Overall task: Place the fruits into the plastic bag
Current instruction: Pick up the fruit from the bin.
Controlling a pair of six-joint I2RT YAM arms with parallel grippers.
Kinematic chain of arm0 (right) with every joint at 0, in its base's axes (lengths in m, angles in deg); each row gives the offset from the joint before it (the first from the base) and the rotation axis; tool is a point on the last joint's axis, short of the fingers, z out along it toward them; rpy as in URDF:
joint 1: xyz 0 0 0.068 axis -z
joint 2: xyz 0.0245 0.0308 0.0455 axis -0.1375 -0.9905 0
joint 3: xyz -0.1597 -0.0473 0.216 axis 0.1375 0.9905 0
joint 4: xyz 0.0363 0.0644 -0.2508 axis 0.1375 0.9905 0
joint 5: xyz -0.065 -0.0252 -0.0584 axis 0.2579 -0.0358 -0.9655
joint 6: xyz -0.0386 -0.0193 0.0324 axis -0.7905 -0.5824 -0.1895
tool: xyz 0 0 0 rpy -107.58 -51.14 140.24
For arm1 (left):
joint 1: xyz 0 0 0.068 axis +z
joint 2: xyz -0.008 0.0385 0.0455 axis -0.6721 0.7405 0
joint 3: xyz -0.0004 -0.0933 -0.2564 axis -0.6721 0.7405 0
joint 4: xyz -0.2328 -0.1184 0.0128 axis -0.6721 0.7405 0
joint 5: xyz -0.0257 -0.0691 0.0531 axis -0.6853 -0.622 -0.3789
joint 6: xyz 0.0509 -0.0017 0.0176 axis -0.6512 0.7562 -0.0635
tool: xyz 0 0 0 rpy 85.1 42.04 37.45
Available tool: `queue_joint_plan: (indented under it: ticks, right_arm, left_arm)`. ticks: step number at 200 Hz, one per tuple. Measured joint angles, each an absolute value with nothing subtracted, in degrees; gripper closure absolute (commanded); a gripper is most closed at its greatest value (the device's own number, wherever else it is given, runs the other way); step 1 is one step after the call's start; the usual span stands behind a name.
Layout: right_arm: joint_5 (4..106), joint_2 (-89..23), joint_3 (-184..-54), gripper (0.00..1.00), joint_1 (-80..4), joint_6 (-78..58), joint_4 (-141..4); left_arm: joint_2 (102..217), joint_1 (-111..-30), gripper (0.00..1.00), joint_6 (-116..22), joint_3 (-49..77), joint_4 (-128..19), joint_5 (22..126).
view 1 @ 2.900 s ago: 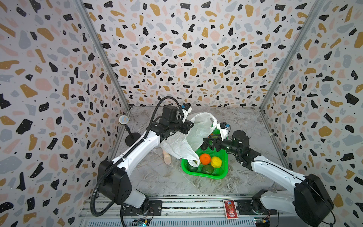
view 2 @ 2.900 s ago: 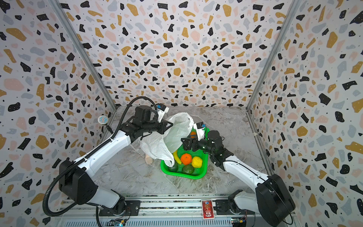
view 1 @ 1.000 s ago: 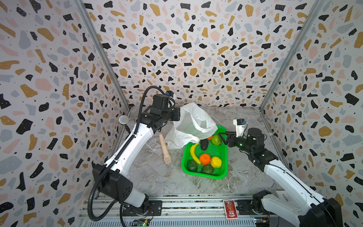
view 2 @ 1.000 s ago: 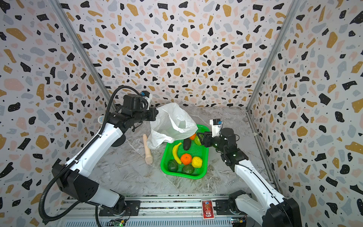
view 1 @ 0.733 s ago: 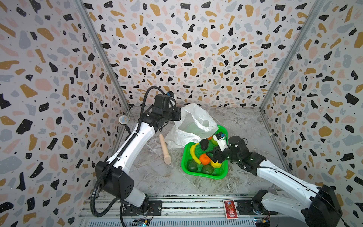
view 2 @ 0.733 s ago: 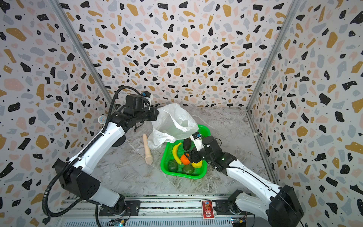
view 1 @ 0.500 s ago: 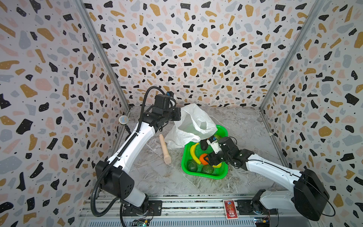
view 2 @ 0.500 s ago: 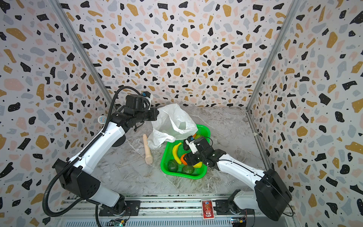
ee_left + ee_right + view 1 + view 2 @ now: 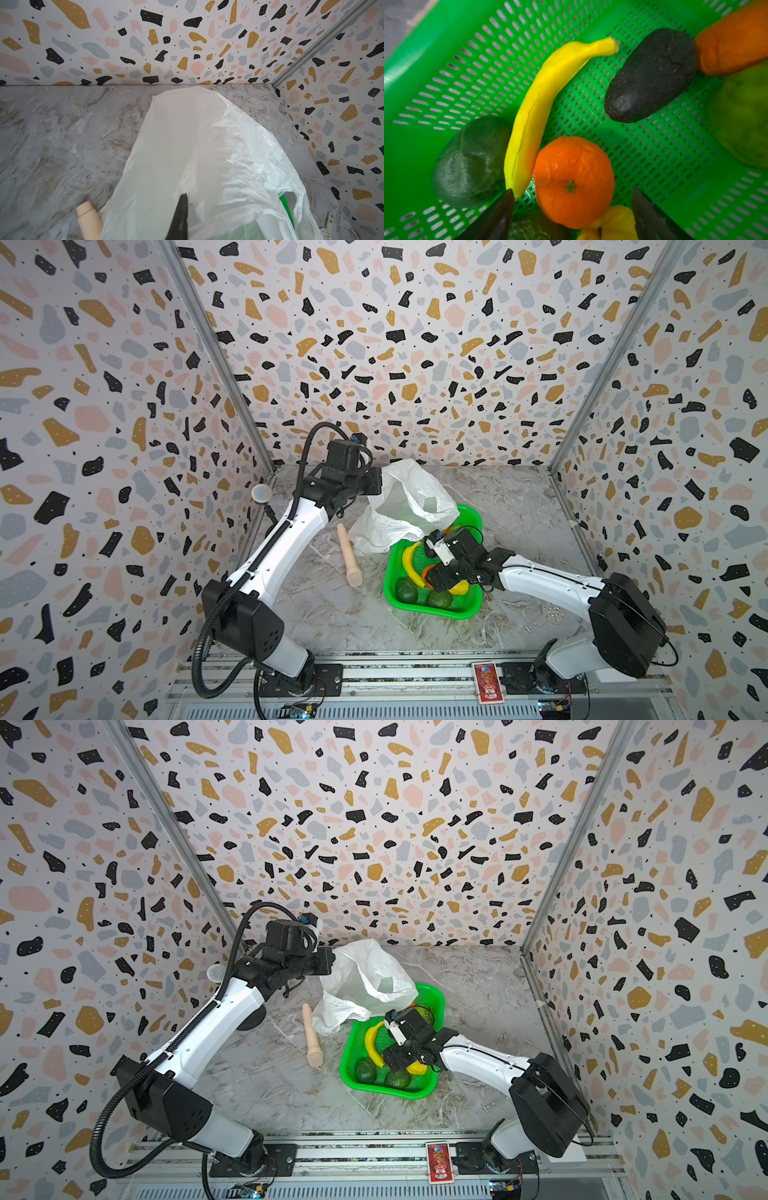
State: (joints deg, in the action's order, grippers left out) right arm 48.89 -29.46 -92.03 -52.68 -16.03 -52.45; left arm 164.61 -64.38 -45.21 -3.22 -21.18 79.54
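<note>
My left gripper [image 9: 376, 485] [image 9: 184, 197] is shut on the rim of the white plastic bag [image 9: 409, 502] [image 9: 207, 155] and holds it up at the back. The bag's lower end drapes over the far edge of the green basket [image 9: 432, 612]. My right gripper [image 9: 432, 576] [image 9: 572, 191] hangs low inside the basket, open, its fingers either side of the orange [image 9: 573, 180] without touching it. Beside the orange lie the banana [image 9: 542, 108], a green avocado [image 9: 471, 162], a dark avocado [image 9: 652, 76], the lemon [image 9: 612, 224] and a light green fruit [image 9: 741, 120].
A beige wooden stick [image 9: 348, 553] lies on the marble floor left of the basket. Another orange piece [image 9: 735, 39] rests at the basket's far end. Patterned walls close in the left, back and right sides.
My right arm swung in from the right, dropped into the basket over the orange, and its jaws spread wider. The left gripper kept the bag raised in place.
</note>
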Motion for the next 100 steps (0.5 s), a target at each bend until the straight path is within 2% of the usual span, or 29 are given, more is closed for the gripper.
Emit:
queue_joint_plan:
  ticks: [52,100]
  right_arm:
    - [46.4,-33.2,-93.9,0.19,-54.0,-16.1,-51.7]
    - [42.1,-36.5,-95.6,0.2,-54.3,-16.0,-50.9]
  left_arm:
    - [164.6,-64.4,1.0,-45.3,-3.2,-21.2,79.7]
    - [164.6,-64.4,1.0,-45.3,-3.2,-21.2,80.0]
